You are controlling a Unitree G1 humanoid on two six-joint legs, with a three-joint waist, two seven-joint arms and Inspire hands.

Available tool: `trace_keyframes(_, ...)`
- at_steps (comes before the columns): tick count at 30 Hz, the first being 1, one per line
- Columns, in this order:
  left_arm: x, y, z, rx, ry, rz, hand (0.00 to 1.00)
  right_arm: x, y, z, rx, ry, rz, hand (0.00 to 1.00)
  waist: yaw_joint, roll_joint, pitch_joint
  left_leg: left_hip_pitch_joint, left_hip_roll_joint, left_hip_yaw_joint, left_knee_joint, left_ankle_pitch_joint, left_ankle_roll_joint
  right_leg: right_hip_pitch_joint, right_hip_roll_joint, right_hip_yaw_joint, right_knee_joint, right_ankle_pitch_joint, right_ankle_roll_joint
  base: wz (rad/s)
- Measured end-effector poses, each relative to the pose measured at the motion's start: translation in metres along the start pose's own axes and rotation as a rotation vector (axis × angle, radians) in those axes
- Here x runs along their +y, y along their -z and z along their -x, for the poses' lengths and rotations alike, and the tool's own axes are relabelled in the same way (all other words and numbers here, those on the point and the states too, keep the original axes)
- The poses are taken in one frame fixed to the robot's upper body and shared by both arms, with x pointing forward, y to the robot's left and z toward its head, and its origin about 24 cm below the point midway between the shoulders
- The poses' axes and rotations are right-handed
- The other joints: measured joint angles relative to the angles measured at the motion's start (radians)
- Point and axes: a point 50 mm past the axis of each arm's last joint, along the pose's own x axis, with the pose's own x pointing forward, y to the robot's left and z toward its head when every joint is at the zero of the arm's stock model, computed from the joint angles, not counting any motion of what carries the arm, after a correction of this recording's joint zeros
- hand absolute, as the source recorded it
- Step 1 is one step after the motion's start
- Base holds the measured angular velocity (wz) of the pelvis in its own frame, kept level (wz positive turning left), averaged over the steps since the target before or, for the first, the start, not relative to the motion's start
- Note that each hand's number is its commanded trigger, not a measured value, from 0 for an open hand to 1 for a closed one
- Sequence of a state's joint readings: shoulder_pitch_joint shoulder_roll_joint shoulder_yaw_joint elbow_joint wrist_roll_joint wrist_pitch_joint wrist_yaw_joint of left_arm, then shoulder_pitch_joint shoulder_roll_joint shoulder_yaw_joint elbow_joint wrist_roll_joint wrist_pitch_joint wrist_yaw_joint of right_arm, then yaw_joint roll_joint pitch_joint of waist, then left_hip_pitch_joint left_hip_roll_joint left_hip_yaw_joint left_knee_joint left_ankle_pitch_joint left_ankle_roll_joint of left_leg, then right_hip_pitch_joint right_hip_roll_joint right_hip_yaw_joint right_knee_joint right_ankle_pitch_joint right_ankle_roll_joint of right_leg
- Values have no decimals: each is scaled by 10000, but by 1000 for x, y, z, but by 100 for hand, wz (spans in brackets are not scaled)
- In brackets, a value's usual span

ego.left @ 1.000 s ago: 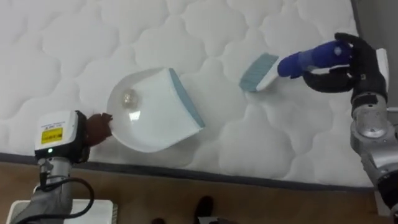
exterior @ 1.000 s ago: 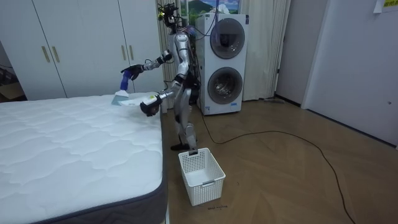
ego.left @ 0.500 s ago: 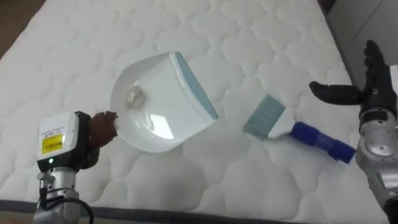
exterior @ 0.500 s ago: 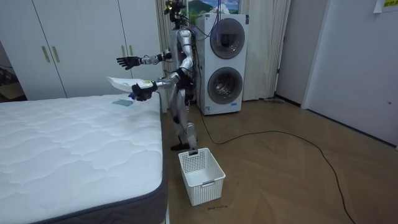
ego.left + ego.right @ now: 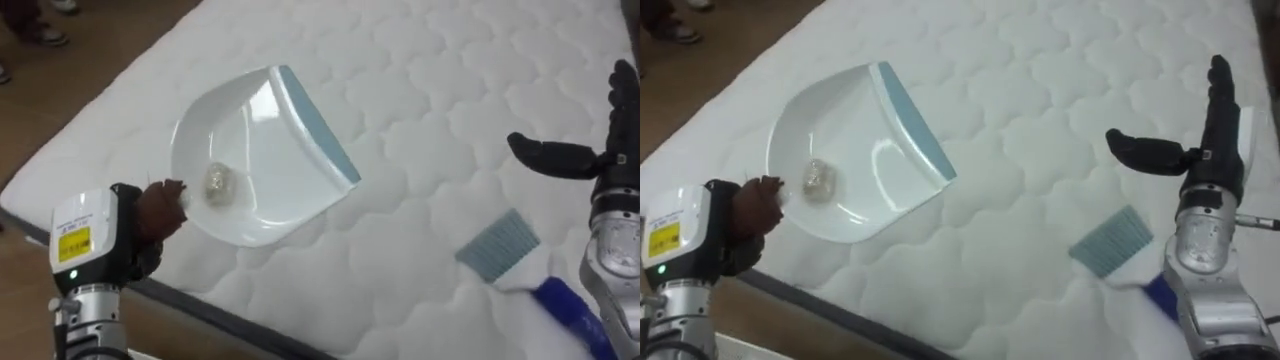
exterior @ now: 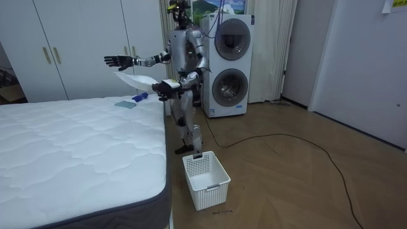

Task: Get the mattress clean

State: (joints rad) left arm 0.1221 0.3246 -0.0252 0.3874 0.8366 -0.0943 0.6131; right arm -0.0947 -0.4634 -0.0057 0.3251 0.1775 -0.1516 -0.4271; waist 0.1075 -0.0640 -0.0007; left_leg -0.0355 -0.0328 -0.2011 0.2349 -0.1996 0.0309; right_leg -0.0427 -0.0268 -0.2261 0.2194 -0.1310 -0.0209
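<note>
In the left eye view, the left hand [image 5: 150, 215], at eight o'clock, was clamped on the handle end of the dustpan [image 5: 262, 160]. It held the pan over the edge of the bed [image 5: 430, 90] with the blue lip tipped up toward one o'clock, probably so the crumpled scrap [image 5: 218, 183] would not roll out. At three o'clock the right hand [image 5: 608, 155] hung over the mattress with fingers straight and thumb spread, holding nothing. The brush [image 5: 520, 270] lay flat on the bed at four o'clock, bristles toward the pan, which suggested the sweeping was done.

The right eye view showed the same layout. The scrap sat deep in the pan's bowl, close to the handle and well apart from the lip.

In the room view the robot stood at the bed's corner with the washing machines [image 6: 229, 63] behind it and the pan raised clear of the mattress. A white basket [image 6: 205, 180] stood on the floor at five o'clock from the robot, likely where the pan was to be emptied.
</note>
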Motion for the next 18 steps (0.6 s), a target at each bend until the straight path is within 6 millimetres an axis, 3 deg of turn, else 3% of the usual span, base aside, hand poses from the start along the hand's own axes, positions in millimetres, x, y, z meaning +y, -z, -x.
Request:
trace_keyframes(3,4,5,-1,241,-174,64,100,0,-1,1,-107,158,101,0,50,-120,-7,-288,-159,-520,97,85,-132,101,-51,-272,4,-173,-7,84)
trace_keyframes(5,3,4,-2,257,-189,158,100,0,-3,1,-231,260,171,0,16,-151,3,-564,-138,-395,388,119,-189,265,-83,-542,-31,-270,-19,113)
trace_keyframes(6,3,3,-1,177,-182,220,100,-2,-1,4,-270,381,193,0,-67,-193,26,-702,-15,260,621,119,-189,455,-147,-907,-68,-375,-23,137)
trace_keyframes(7,3,2,-1,86,-225,299,100,-4,2,7,-286,456,196,0,-192,-228,53,-907,255,1228,814,123,-184,678,-213,-1333,-167,-457,-35,145)
trace_keyframes(8,4,2,-1,45,-254,323,100,-4,3,8,-279,457,204,0,-213,-234,73,-1032,389,1764,933,130,-172,751,-217,-1497,-164,-516,-35,152)
trace_keyframes(10,2,2,2,6,-152,386,100,-5,3,9,-321,469,193,0,-360,-248,102,-1480,887,3634,1304,210,-39,819,-230,-1905,-131,-722,-63,127)
trace_keyframes(12,-1,2,6,91,-51,453,100,-5,1,9,-488,452,106,0,-376,-188,137,-1751,1079,4296,1459,254,33,832,-285,-2498,-127,-848,-48,103)
trace_keyframes(14,-4,1,9,120,36,560,100,-6,-1,9,-590,466,65,0,-353,-162,137,-1944,1039,4353,1475,336,104,820,-409,-3058,11,-997,-6,93)
trace_keyframes(16,-5,0,10,63,64,677,100,-7,-3,8,-828,424,247,0,-239,-104,133,-2126,815,3970,1459,419,151,863,-504,-3567,81,-1119,93,75)
trace_keyframes(18,-5,-1,10,55,59,697,100,-5,-4,8,-953,242,491,0,-175,-83,120,-2090,600,3710,1329,504,218,1001,-554,-3694,54,-1162,162,59)
